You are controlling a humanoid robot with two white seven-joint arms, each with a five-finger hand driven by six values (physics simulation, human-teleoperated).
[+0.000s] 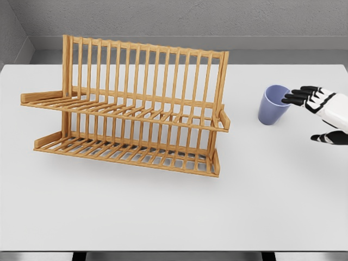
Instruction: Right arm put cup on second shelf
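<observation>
My right hand [321, 111] is wide open, fingers [296, 98] spread. The fingertips are right at the rim of the blue cup [273, 105]. I hold nothing.

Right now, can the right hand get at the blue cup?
Probably yes: the right hand is open beside the blue cup, fingertips at its rim, nothing between them; the wooden dish rack stands well clear.

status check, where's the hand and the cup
Right hand open, fingertips at cup rim, no grasp. Cup upright on table, right of rack. Path clear.
</observation>
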